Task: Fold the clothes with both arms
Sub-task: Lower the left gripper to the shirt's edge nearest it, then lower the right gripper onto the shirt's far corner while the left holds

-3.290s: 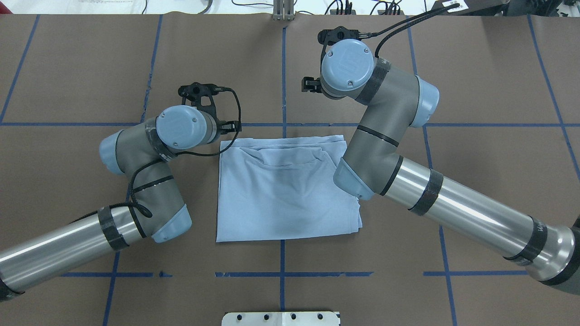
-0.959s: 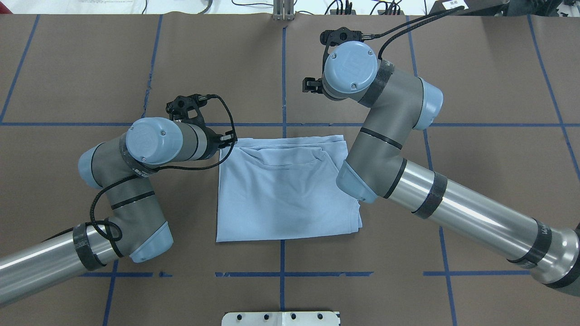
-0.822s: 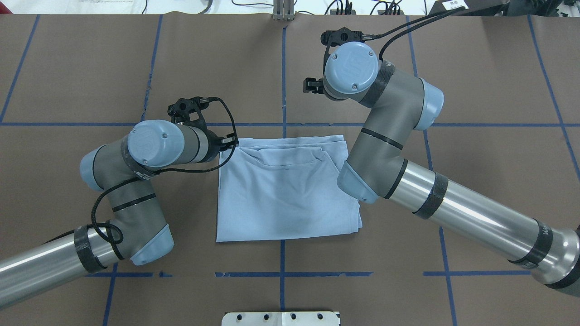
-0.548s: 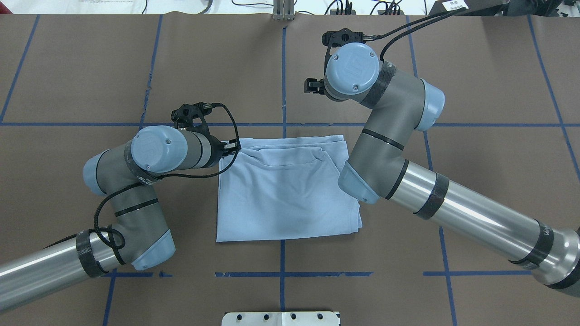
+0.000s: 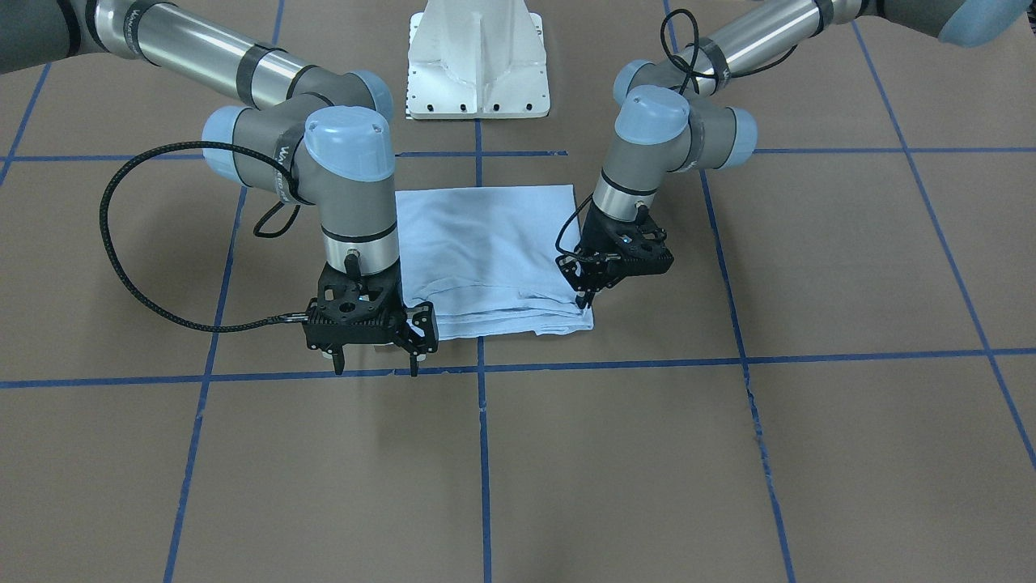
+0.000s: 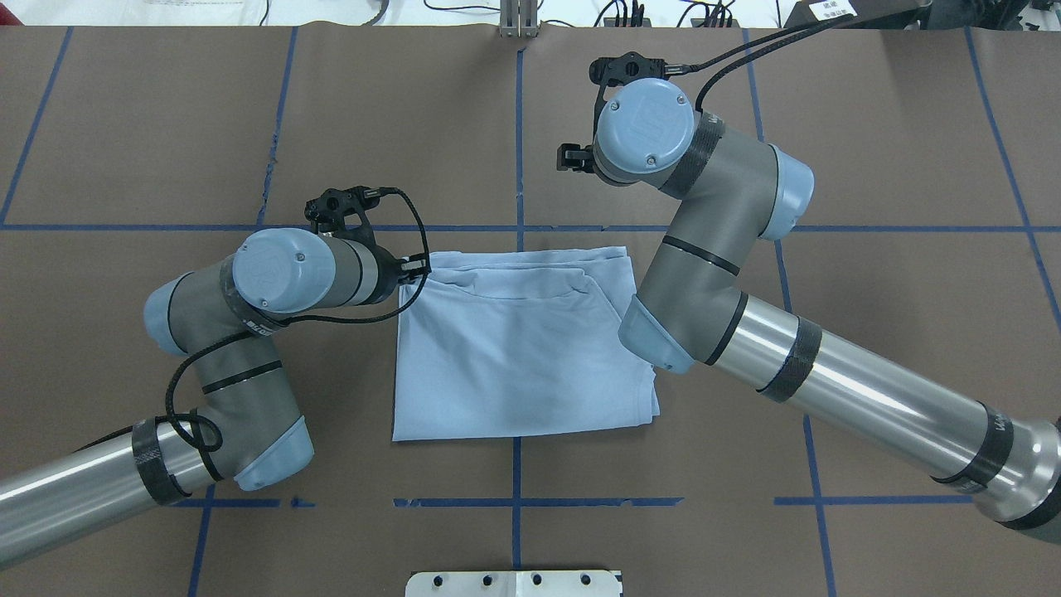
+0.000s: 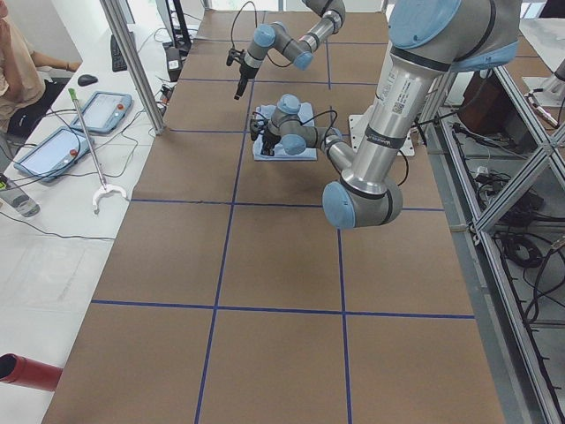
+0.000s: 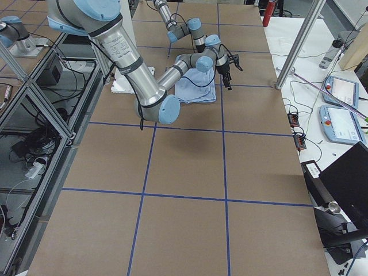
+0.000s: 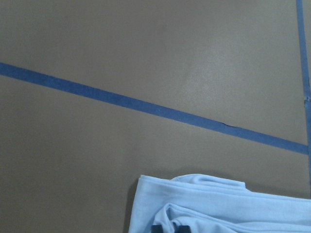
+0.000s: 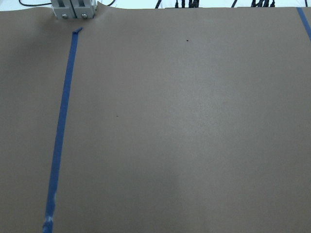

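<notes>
The light blue T-shirt (image 6: 522,348) lies folded into a rough square on the brown table, neck toward the far edge; its print and tag are hidden. My left gripper (image 6: 417,267) is at the shirt's far left corner. In the front view the left gripper (image 5: 582,306) has its fingers drawn together on the corner of the shirt (image 5: 486,243). The left wrist view shows the fingertips (image 9: 156,227) pinching a fold of the shirt (image 9: 223,208). My right gripper (image 5: 375,368) is open and empty, above bare table beyond the shirt's far right corner, also seen overhead (image 6: 566,157).
The white pedestal base (image 5: 477,65) stands behind the shirt on the robot's side. Blue tape lines (image 6: 518,502) cross the brown table cover. The right arm's elbow (image 6: 655,340) hangs over the shirt's right edge. An operator (image 7: 18,71) and tablets sit beyond the table's far side.
My left gripper has moved onto the shirt's far left corner and shut on it. The shirt has slid slightly to the left. The right arm has barely moved.
</notes>
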You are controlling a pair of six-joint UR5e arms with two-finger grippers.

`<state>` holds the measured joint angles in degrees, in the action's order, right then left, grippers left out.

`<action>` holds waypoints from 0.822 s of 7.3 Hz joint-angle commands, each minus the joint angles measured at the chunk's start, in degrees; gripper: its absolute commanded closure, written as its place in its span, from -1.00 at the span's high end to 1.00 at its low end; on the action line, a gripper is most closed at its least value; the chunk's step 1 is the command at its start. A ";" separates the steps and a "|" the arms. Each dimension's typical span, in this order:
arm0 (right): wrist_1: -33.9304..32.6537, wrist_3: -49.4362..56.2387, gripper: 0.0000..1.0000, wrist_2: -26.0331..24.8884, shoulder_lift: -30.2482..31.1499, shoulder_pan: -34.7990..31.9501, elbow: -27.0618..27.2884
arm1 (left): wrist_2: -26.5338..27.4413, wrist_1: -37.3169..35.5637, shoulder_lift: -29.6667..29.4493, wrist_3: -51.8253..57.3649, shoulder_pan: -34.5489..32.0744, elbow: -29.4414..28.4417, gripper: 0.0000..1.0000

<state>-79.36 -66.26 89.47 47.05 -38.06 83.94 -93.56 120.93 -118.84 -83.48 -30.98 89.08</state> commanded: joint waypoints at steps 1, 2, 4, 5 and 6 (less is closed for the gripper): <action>0.00 0.00 1.00 0.00 0.06 0.00 0.00 | -0.04 0.18 2.19 2.62 -1.45 -0.05 -1.00; 0.00 0.00 1.00 0.00 0.06 0.00 0.00 | -0.04 0.18 2.12 2.54 -1.36 -0.05 -1.00; 0.00 -5.67 1.00 0.35 -0.29 1.66 0.35 | -0.74 0.18 2.03 3.76 -1.62 2.47 1.00; 0.00 -9.98 1.00 0.26 -0.81 3.67 0.35 | -0.92 -0.08 2.47 8.73 -2.84 6.41 1.00; -0.26 -14.90 0.98 -0.26 -1.17 5.43 0.35 | -2.92 -0.17 3.17 9.13 -3.55 7.06 1.00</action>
<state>-79.43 -75.39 89.63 46.35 -34.81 84.24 -94.81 120.92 -116.35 -76.43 -33.54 94.07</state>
